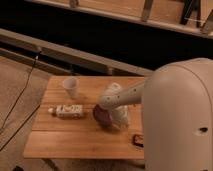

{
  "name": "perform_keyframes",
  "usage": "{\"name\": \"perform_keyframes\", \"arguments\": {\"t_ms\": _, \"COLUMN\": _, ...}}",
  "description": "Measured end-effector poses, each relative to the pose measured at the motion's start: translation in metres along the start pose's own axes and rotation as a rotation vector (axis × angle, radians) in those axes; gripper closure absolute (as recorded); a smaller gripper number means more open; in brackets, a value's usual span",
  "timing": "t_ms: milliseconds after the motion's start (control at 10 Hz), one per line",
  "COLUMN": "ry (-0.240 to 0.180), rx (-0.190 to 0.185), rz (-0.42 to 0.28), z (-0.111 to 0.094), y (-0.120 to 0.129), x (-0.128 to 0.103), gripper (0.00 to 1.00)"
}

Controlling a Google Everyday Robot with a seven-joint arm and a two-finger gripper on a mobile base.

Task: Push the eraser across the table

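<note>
In the camera view, the small flat dark eraser with reddish edges (137,140) lies at the lower right, on the light-brown wooden plank table (65,142). The white gripper (118,114) is mid-frame, beside the dark maroon round bowl (101,115), apart from the eraser. I cannot tell if it is open or closed. I think it should go low beside the eraser and push slowly, missing the bowl.

A pale cup (70,87) stands near the table's (75,142) back left corner. A white labelled bottle (67,110) lies on its side by the left edge. A dark bowl (100,114) sits mid-table, partly under the gripper (119,117). A cable (22,91) runs over the floor (12,70), left.
</note>
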Motion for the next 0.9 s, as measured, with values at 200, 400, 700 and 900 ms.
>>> {"name": "perform_keyframes", "arguments": {"t_ms": 200, "ry": 0.007, "rx": 0.012, "rz": -0.002, "z": 0.003, "y": -0.001, "x": 0.002, "gripper": 0.56}}
{"name": "perform_keyframes", "arguments": {"t_ms": 400, "ry": 0.016, "rx": 0.053, "rz": -0.002, "z": 0.010, "y": -0.007, "x": 0.006, "gripper": 0.35}}
{"name": "perform_keyframes", "arguments": {"t_ms": 700, "ry": 0.032, "rx": 0.081, "rz": 0.017, "z": 0.018, "y": -0.012, "x": 0.012, "gripper": 0.20}}
{"name": "perform_keyframes", "arguments": {"t_ms": 900, "ry": 0.039, "rx": 0.088, "rz": 0.031, "z": 0.020, "y": -0.014, "x": 0.015, "gripper": 0.20}}
